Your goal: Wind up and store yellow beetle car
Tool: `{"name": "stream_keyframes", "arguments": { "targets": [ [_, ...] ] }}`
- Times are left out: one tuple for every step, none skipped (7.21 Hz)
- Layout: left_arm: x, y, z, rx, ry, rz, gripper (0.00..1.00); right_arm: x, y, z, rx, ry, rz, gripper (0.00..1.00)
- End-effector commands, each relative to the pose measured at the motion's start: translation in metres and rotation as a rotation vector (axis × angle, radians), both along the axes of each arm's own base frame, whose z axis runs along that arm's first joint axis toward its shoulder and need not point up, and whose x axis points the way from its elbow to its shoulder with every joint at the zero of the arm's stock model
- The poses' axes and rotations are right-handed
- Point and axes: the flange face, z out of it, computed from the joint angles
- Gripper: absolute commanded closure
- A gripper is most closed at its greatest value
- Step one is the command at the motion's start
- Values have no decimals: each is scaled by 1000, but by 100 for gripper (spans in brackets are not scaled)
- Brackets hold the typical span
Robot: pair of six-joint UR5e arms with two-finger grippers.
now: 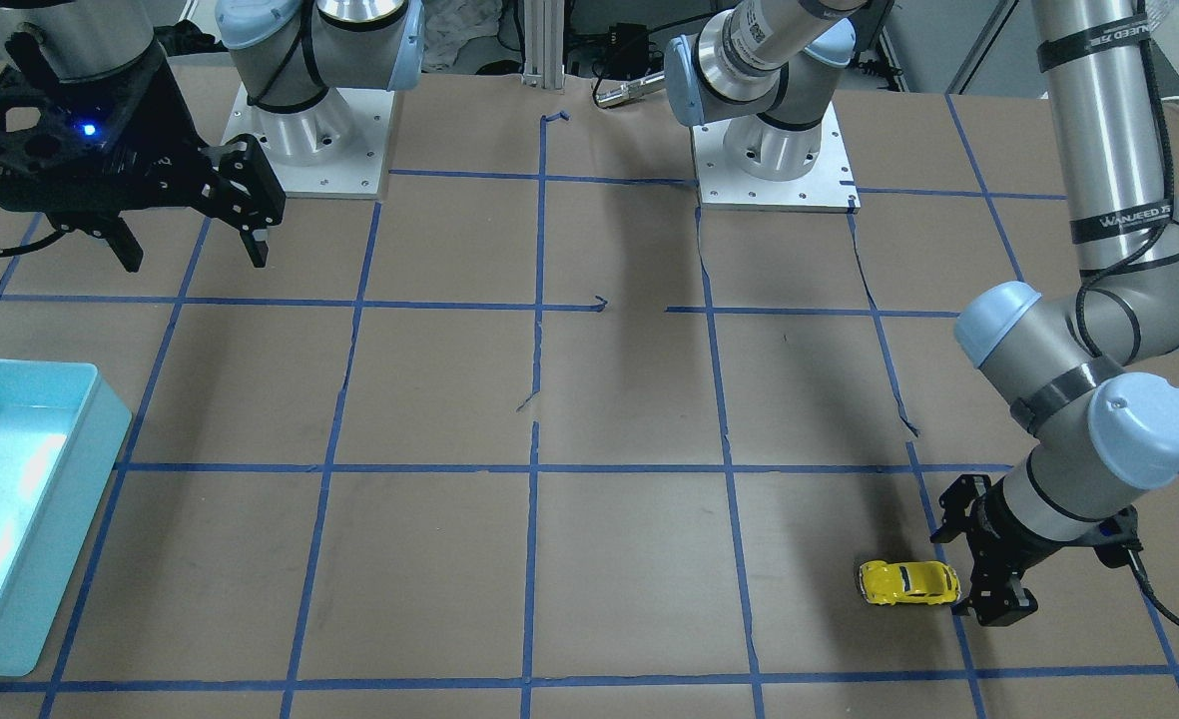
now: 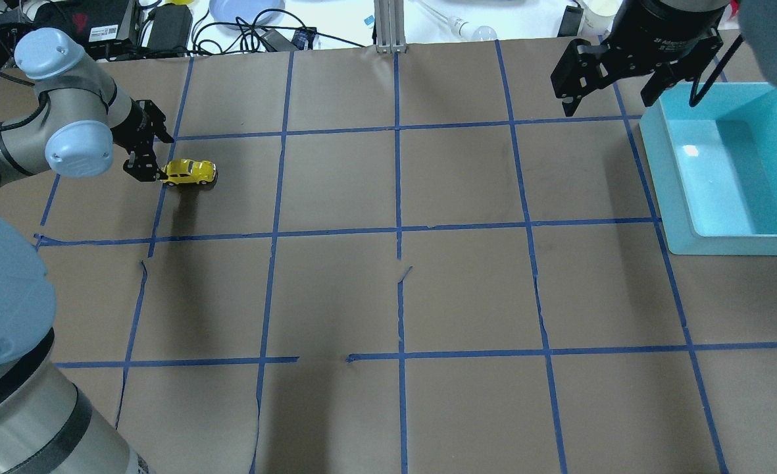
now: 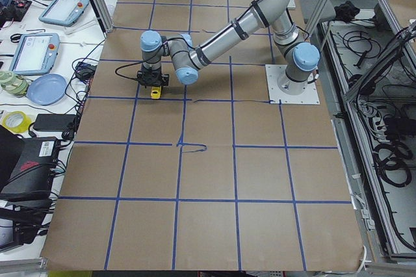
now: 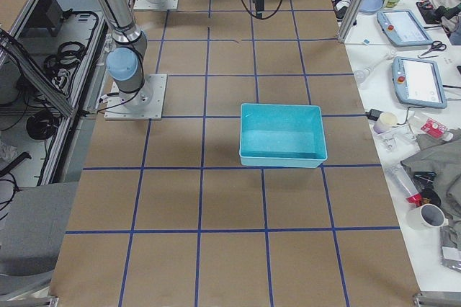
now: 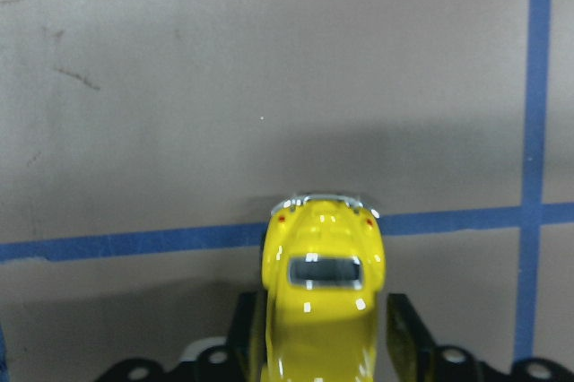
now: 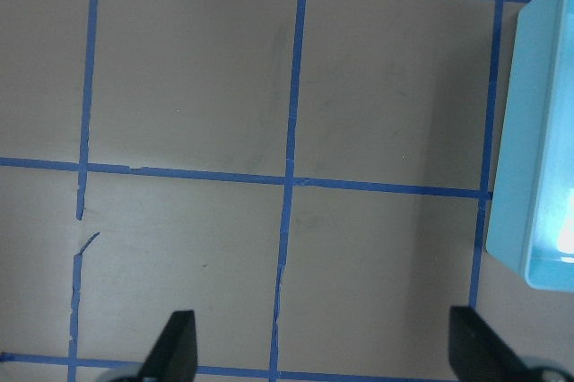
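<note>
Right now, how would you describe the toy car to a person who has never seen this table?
On the brown table with blue tape lines, go to the end far from the teal bin, where the left gripper reaches down. The yellow beetle car stands there, one end between the fingers; nothing else there is bright yellow.

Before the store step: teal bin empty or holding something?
Empty. Overhead and right-side views show only bare floor inside the teal bin.

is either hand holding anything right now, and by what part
No, the left hand is open around the yellow beetle car, not gripping it; the right hand is open and empty.
</note>
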Motion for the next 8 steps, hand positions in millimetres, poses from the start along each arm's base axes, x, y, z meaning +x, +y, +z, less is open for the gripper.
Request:
{"name": "stream_keyframes", "arguments": {
  "targets": [
    [-10, 0, 13, -18, -4, -10, 0, 0, 0, 0, 1, 0, 0, 0],
    [-10, 0, 13, -18, -5, -10, 0, 0, 0, 0, 1, 0, 0, 0],
    [-10, 0, 12, -16, -5, -10, 0, 0, 0, 0, 0, 0, 0, 0],
    [-10, 0, 7, -6, -2, -13, 0, 0, 0, 0, 0, 0, 0, 0],
    [-11, 1, -10, 22, 7, -25, 0, 0, 0, 0, 0, 0, 0, 0],
    [-13, 2, -17, 38, 33, -25, 0, 0, 0, 0, 0, 0, 0, 0],
    [-15, 4, -23, 61, 69, -23, 0, 0, 0, 0, 1, 0, 0, 0],
    [-14, 1, -28, 66, 68, -19, 0, 0, 0, 0, 0, 0, 0, 0]
  ]
}}
